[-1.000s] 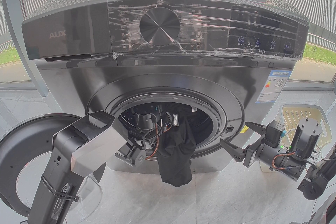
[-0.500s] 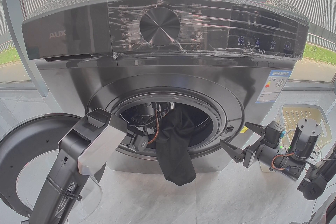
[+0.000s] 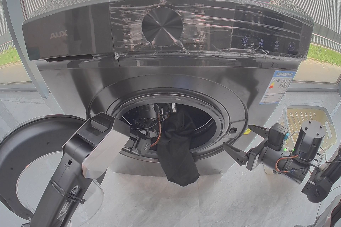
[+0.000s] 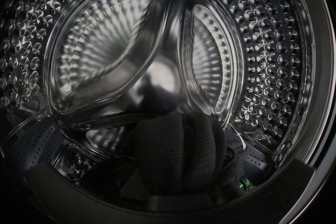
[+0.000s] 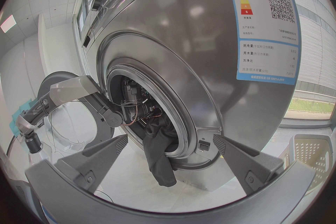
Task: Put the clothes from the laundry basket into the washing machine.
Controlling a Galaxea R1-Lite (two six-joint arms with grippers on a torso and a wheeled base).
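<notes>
Right gripper (image 3: pixel 237 135) hangs wide open and empty beside the washing machine (image 3: pixel 199 75), near its blue-edged printed label (image 3: pixel 277 86). Left gripper (image 3: pixel 161 110) sits inside the drum mouth; we cannot tell its grip. Black garment (image 3: pixel 176 149) drapes over the door rim, its lower half hanging outside.
</notes>
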